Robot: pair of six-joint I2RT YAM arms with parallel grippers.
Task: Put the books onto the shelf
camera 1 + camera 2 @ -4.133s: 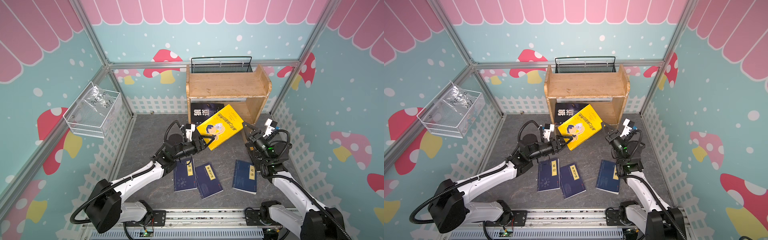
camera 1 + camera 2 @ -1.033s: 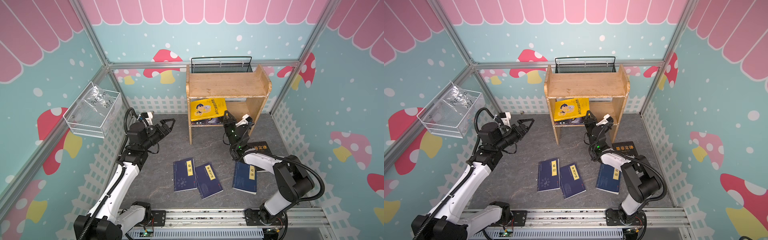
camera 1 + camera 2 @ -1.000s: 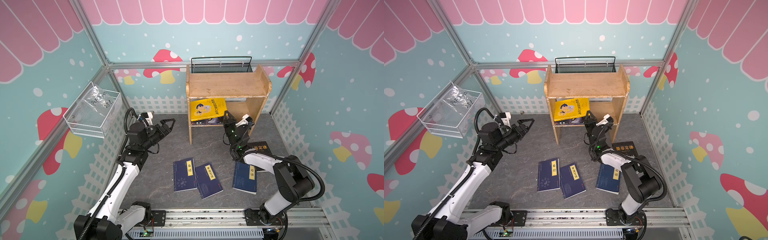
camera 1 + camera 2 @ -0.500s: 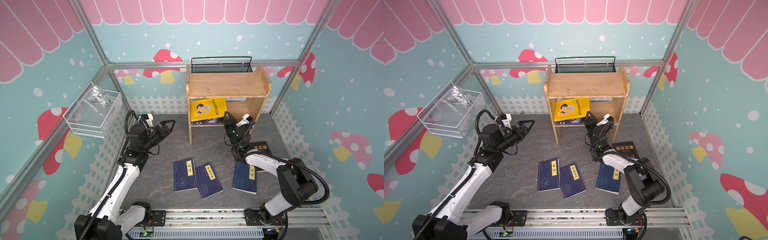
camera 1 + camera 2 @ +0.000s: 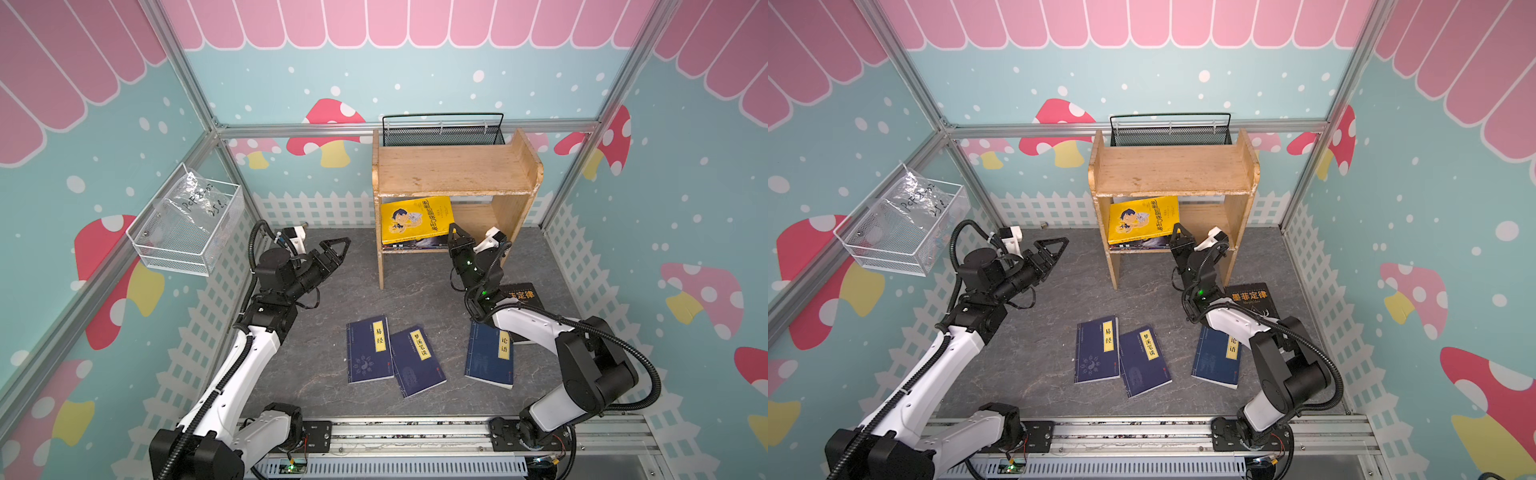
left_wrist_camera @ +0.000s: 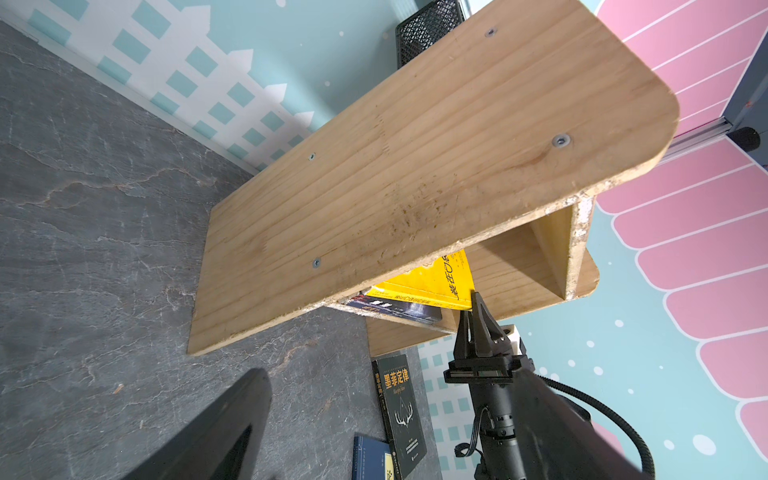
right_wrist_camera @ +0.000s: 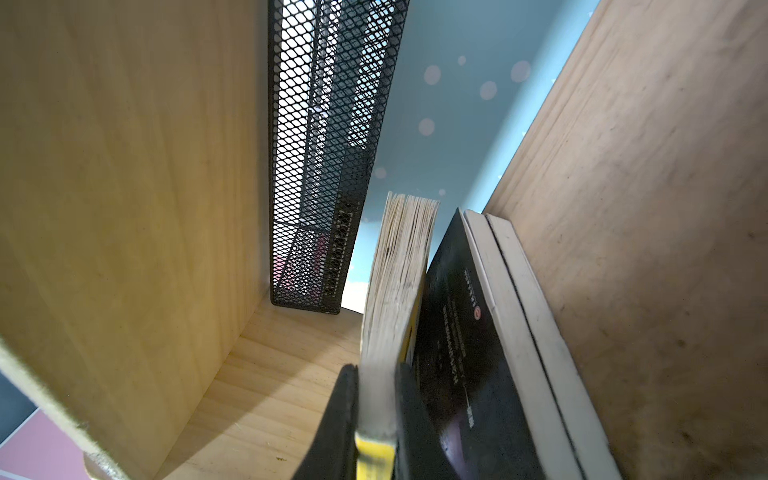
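Left side: left gripper (image 5: 338,248) hangs in the air to the left of the shelf (image 5: 453,170), jaws spread wide and nothing between them. It points toward the shelf's side panel, apart from it.

Floor, centre-left: two navy books (image 5: 369,351) (image 5: 417,361) lie flat and overlap at one edge, out in front of the shelf and between the two arms.

Shelf, lower tier: the yellow book (image 5: 415,218) lies flat on top of the dark books (image 7: 457,332), toward the left half of the tier. Its long axis runs along the shelf's width. The top board is bare; the black mesh basket (image 5: 442,133) stands behind it.

Right gripper (image 5: 453,230) is clamped narrow on the yellow book's near right corner. In the right wrist view the page edge sits pinched between the two fingers (image 7: 345,415). The book runs away from the jaws into the tier, leftward and inward — it looks lifted slightly off the dark cover at its gripped end.

Floor, right: a third navy book (image 5: 490,357) lies partly under the right forearm, and the black book (image 5: 521,293) lies just behind it.

Judgement: the placement looks nearly done. The way out for the jaws is back through the open front, toward the right arm's base. The navy pair then looks nearer to the free left arm.
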